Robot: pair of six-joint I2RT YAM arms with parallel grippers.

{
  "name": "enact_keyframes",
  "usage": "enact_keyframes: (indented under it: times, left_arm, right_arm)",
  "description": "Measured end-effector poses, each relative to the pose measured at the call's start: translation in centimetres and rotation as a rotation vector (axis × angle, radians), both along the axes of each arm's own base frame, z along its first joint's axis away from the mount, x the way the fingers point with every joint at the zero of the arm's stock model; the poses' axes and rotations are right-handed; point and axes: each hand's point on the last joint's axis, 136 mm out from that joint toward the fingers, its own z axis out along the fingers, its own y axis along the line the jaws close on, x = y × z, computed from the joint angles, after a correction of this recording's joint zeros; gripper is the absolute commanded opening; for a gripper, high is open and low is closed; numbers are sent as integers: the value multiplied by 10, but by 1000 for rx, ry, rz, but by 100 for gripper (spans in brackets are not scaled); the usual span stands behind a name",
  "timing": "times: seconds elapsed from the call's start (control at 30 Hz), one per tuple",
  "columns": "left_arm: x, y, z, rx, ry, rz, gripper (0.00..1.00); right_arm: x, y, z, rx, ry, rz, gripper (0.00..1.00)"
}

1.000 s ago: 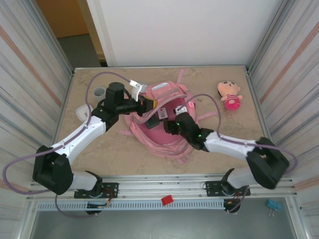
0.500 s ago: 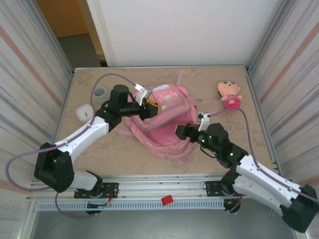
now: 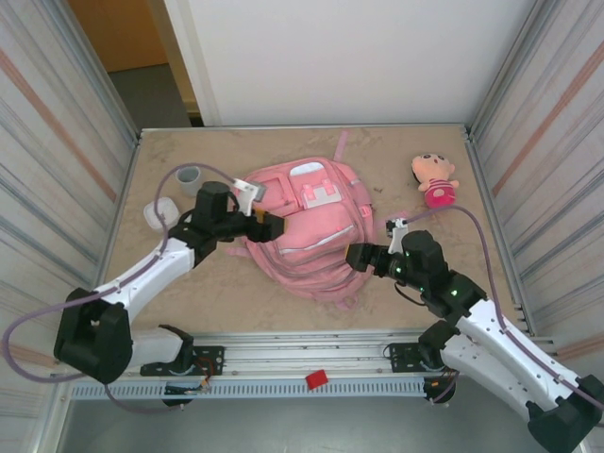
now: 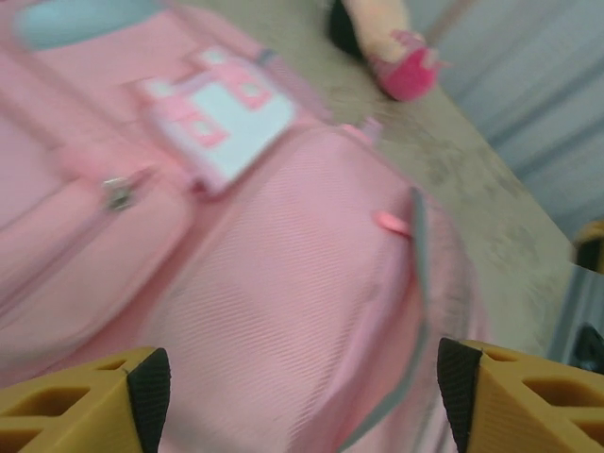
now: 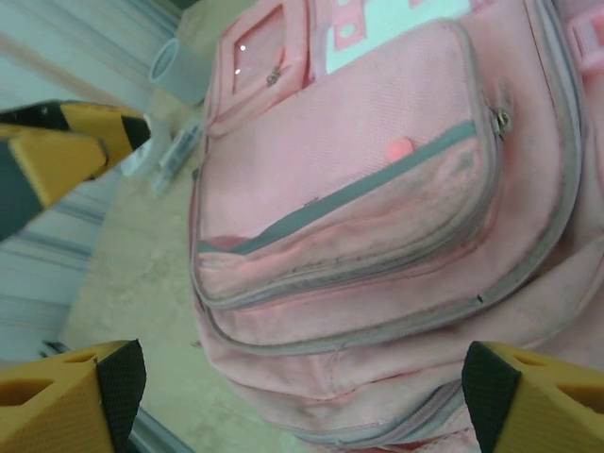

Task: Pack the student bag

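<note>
The student bag, a large pink backpack, lies flat in the middle of the table with its zipped front pockets facing up. My left gripper stands open at the bag's left edge, with nothing between its fingers. In the left wrist view the yellow fingers are spread wide over the pink fabric. My right gripper is open at the bag's lower right side. In the right wrist view the bag's front pocket lies ahead of the open gripper.
A small plush doll lies at the back right of the table. A grey cup and a white object sit at the left. A strap trails toward the back edge. Ribbed walls close both sides.
The left gripper let go of the bag's raised flap and drew back left. The right arm pulled back toward the right. The bag has settled flat with its front up.
</note>
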Motion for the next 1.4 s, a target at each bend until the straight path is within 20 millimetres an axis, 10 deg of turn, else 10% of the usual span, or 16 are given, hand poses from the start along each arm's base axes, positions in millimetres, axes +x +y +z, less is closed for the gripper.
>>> enact_keyframes:
  times: [0.2, 0.5, 0.77, 1.07, 1.4]
  left_arm:
    - [12, 46, -32, 13, 119, 166, 74]
    - [31, 68, -87, -29, 359, 223, 73]
    - [31, 56, -81, -114, 391, 172, 55]
    - [27, 58, -87, -94, 396, 173, 74]
    - [29, 60, -91, -80, 386, 179, 66]
  right_arm:
    - [-4, 27, 16, -207, -148, 181, 89]
    - [5, 47, -16, -335, -63, 280, 89]
    - [5, 54, -6, -290, -94, 297, 89]
    - [3, 53, 2, -269, -117, 295, 89]
    - [1, 53, -2, -269, -112, 301, 88]
